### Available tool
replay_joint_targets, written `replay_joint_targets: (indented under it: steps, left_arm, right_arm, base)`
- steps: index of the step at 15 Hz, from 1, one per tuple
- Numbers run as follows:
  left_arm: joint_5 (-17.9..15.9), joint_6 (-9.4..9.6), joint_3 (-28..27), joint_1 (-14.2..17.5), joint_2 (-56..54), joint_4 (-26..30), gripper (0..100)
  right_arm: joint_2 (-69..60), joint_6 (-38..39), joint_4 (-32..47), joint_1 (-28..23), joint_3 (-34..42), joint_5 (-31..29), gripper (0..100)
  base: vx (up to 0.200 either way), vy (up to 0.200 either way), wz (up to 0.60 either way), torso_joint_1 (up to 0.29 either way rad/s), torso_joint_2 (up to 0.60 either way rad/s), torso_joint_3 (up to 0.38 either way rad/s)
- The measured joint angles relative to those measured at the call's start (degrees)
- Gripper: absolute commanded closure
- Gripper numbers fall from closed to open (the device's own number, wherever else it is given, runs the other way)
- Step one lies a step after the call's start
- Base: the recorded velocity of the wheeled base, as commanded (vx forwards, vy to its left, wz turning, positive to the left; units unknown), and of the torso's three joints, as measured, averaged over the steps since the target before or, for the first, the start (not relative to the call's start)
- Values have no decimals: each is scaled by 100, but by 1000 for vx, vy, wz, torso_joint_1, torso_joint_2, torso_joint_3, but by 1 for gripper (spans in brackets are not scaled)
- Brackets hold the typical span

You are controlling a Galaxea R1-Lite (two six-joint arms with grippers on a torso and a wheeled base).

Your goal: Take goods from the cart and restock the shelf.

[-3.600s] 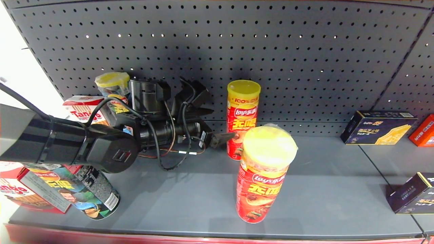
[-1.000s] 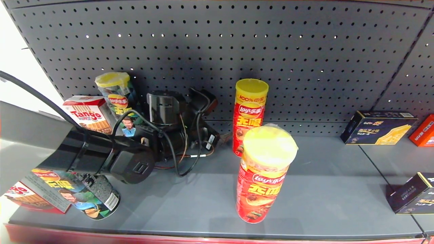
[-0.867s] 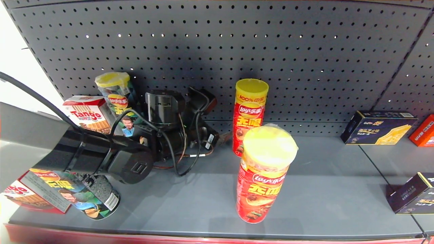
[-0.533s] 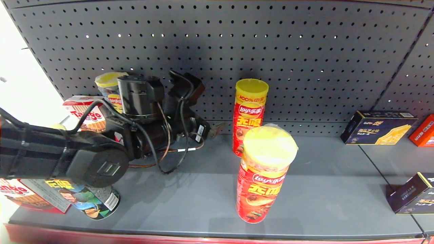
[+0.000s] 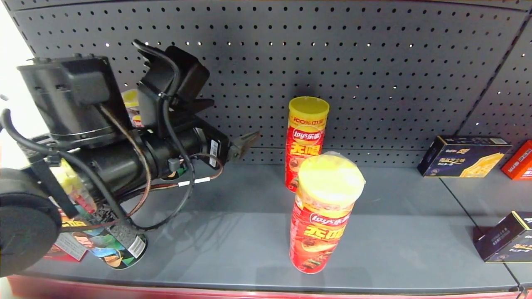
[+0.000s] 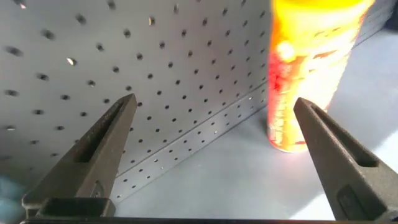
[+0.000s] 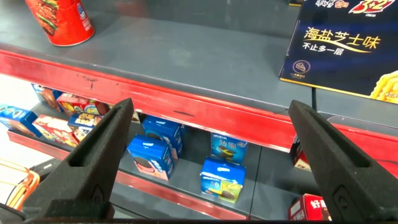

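Two red chip cans with yellow lids stand upright on the grey shelf. The back can is close to the pegboard, and the front can is nearer the shelf's edge. My left gripper hovers above the shelf, left of the back can and apart from it. Seen from the left wrist, the left gripper is open and empty, with the back can beyond one finger. My right gripper is open and empty, low in front of the shelf's red front edge.
A chip can with a cartoon figure stands at the shelf's front left, under my left arm. A dark blue box and an orange box lie at the back right, another dark box at the front right. Blue and red boxes stand on the lower shelf.
My left gripper has pulled back from the back red can, moving left, up and toward the camera. That can stands slightly farther right than 3.6 s ago.
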Motion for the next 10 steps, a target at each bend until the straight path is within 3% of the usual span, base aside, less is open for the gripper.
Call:
replay_joint_targets:
  steps: [5,10]
  left_arm:
    - [206,5,407,-395,-1048,154,0]
    - [241,21,807,-560,-2566,1123,0]
  right_arm:
    - [0,0,0,2,0,0,0]
    - [0,0,0,2,0,-2,0]
  base:
    - [0,0,0,0,0,0]
    - [0,0,0,0,0,0]
